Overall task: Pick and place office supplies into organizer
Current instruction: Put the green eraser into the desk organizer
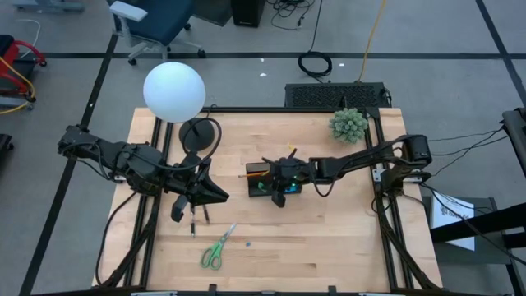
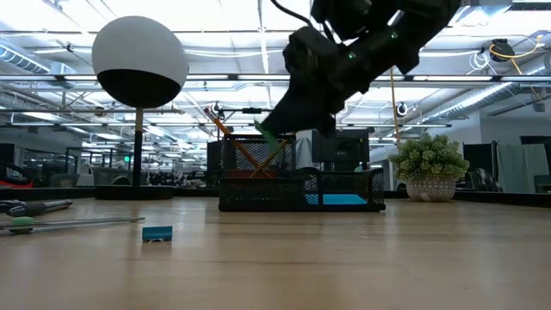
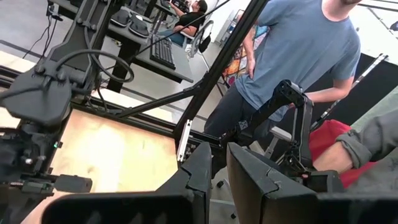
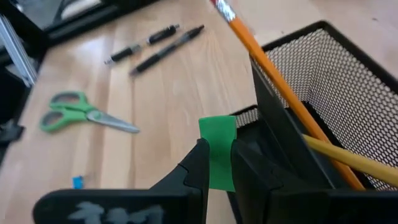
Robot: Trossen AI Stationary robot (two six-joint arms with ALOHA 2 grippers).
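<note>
Between the right jaws point(image 4: 214, 163) we see a small green eraser point(image 4: 218, 149) pinched flat, its upper half standing clear above the two dark tips. The jaws hang just over the near edge of the black mesh organizer point(image 4: 323, 74), and the eraser sits beside its rim, not yet inside. Two orange-yellow pencils point(image 4: 273, 74) lean in the organizer's taller section, one crossing close past the eraser. From above, the right jaws point(image 1: 279, 196) sit at the front of the organizer point(image 1: 261, 173) in the middle of the counter point(image 1: 329, 238).

Farther out on the counter lie two dark pens point(image 4: 155, 43), side by side, and the green-handled scissors point(image 4: 84, 115), well apart from the organizer. A small blue piece point(image 4: 77, 182) lies near the scissors; we cannot tell what it is.

The left jaws point(image 3: 217, 168) stand nearly closed with a thin gap between them, holding nothing, raised near the pens point(image 1: 196, 218) on the left side of the counter, beside the lamp base point(image 1: 196, 136).
</note>
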